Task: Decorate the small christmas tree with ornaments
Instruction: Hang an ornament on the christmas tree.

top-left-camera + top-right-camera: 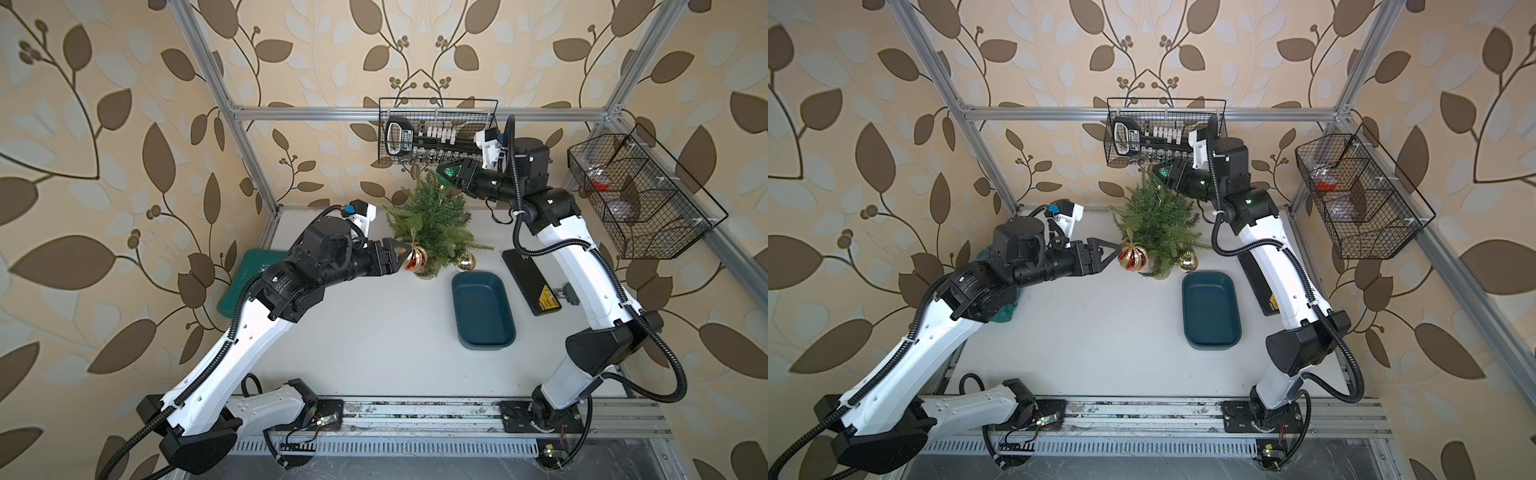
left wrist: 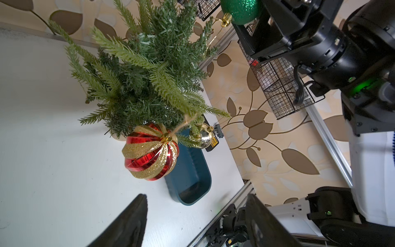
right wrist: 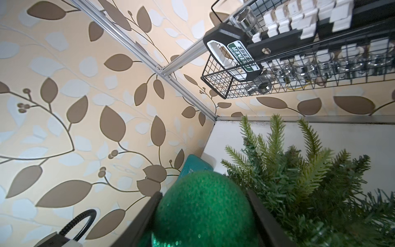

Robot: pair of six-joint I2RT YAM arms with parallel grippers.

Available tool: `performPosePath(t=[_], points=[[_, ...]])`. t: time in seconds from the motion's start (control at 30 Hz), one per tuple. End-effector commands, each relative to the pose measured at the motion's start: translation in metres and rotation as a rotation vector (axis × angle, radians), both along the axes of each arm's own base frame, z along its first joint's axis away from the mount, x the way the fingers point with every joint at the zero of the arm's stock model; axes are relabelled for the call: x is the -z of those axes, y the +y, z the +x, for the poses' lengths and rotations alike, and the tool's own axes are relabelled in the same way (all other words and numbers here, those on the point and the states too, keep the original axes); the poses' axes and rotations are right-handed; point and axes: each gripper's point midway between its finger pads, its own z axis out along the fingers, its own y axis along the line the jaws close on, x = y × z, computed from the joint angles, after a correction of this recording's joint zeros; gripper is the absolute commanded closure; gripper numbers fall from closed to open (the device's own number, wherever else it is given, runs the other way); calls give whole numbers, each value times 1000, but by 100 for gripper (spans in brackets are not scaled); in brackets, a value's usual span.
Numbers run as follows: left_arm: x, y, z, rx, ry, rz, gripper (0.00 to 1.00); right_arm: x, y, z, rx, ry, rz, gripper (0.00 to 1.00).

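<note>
Green glittery ball (image 1: pixel 449 176), both top views: clamped in right gripper (image 1: pixel 444 172) above small christmas tree (image 1: pixel 432 224), far side. Left wrist: red-and-gold ball (image 2: pixel 150 151) hangs on tree's left, just ahead of left gripper (image 2: pixel 196 198), jaws parted, empty. Right wrist: ball between jaws.

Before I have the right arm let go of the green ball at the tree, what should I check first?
1. Right gripper holding the green ball: ok, jaws closed on both sides of it.
2. Green ball's loop over a branch: cannot tell; its cap sits beside the top twigs.
3. Red-and-gold ball hung: ok, it dangles by its string from a branch.
4. Left gripper clear: ok, open, empty, short of that ball.
5. Gold ball hung: ok, on a low branch.
6. Small christmas tree upright: ok.
</note>
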Motion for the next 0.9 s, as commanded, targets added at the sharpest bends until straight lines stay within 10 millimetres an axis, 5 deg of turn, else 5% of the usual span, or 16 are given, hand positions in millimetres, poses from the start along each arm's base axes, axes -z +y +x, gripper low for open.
performPosePath(t=[0.0,0.4,0.87], points=[[-13,4,-4,2,-43,-34,27,-7,-2,5,35,-5,2,44],[-7,8,-5,-4,-30,-32,27,-4,-10,24,120,12,1,44],[-4,9,-6,-3,-23,-36,27,3,-29,22,200,29,-24,44]])
